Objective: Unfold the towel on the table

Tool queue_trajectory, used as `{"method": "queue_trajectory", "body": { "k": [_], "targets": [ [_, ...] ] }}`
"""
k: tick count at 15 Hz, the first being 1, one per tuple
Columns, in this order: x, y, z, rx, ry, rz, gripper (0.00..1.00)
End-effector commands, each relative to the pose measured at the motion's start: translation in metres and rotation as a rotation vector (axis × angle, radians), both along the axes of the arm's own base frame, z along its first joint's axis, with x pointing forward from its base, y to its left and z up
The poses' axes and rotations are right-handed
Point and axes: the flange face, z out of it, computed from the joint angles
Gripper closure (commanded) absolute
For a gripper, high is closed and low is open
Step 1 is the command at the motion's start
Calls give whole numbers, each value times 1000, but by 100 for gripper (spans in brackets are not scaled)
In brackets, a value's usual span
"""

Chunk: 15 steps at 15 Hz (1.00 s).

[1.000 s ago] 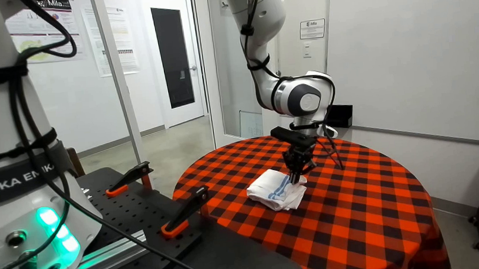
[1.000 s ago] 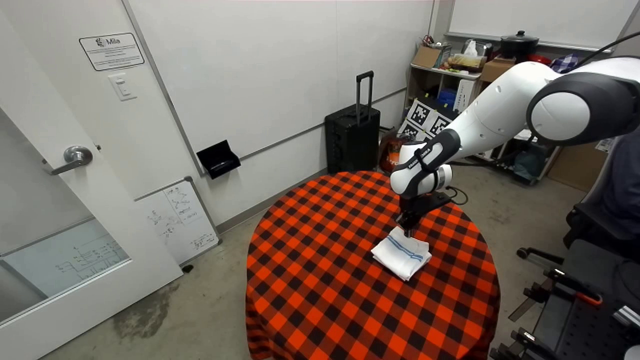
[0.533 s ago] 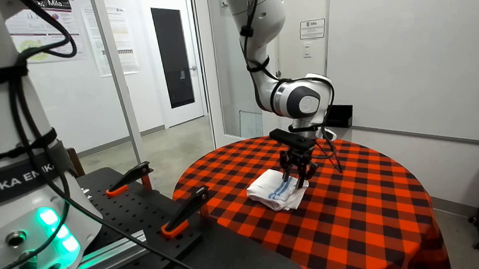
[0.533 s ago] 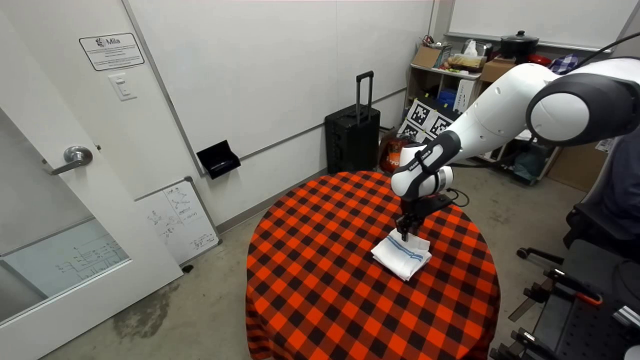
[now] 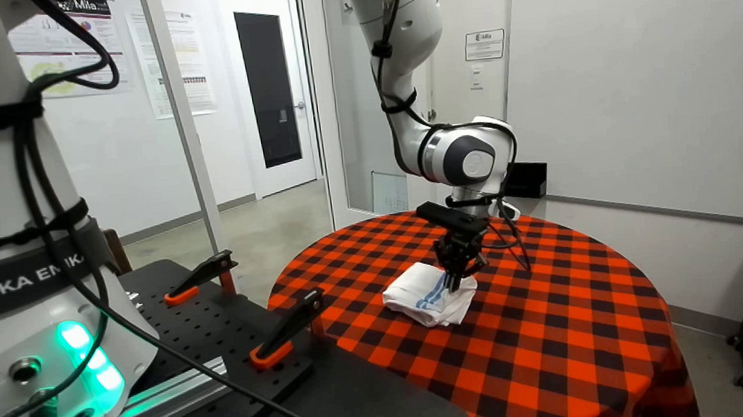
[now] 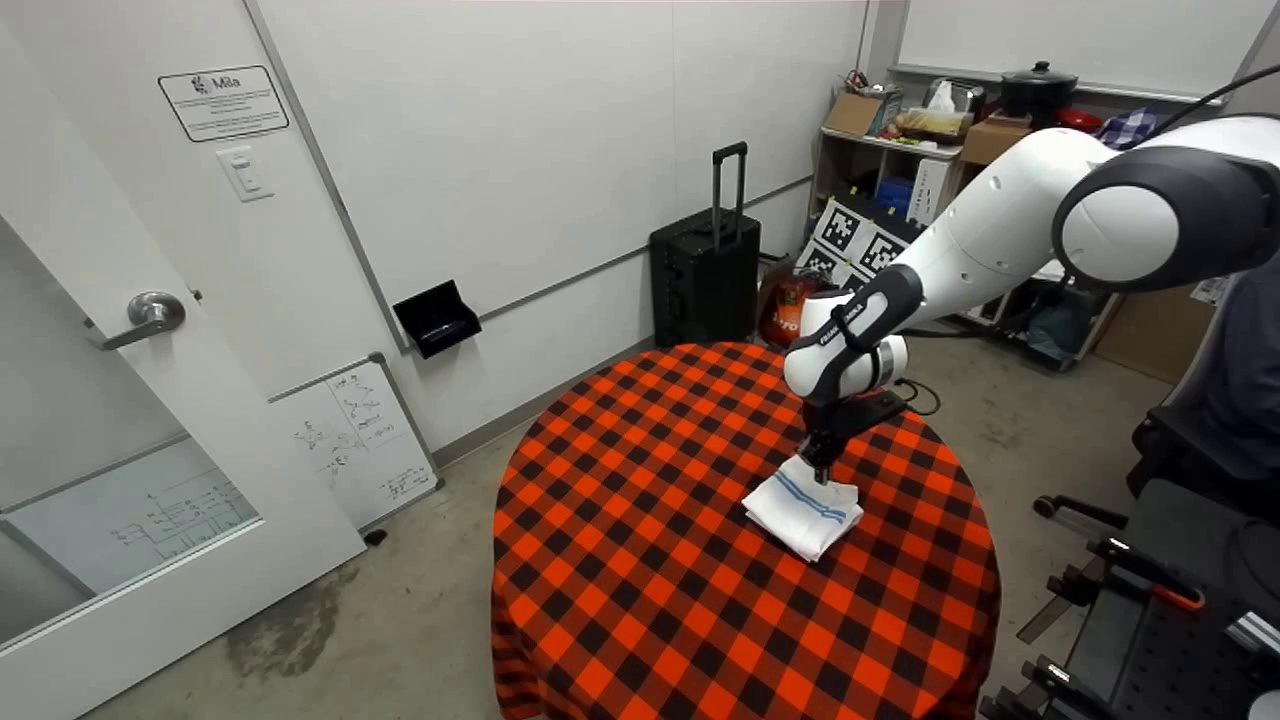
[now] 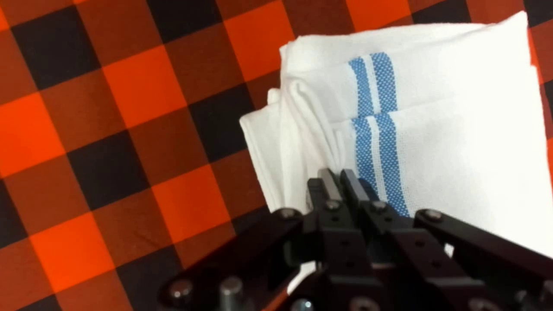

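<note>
Wrist view alone: towel (image 7: 449,151) puckered (pinched by pincer (image 7: 337,174)).

Table (image 6: 640,520) free around the towel (image 6: 795,525), one side blocked — fingers (image 7: 356,186) touching, arm (image 6: 955,245) above

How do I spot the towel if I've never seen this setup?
Find the round table, covered in red-and-black checks. On it, at the tips of the black gripper, lies the towel, folded in layers. Mostly white with paired blue stripes, it stands out from the checks around it and the dark gripper above it.
</note>
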Motion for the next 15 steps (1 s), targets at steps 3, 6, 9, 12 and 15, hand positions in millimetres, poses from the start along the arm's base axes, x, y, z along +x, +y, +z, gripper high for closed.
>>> {"method": "queue_trajectory", "body": {
  "k": [3,6,9,12,15],
  "targets": [
    [4,6,24,-21,-51,44,99],
    [20,11,60,-100,-152,76,99],
    [34,13,91,-171,-234,115,99],
    [41,15,116,-231,-289,133,99],
    [45,15,135,-279,-328,132,99]
  ]
}}
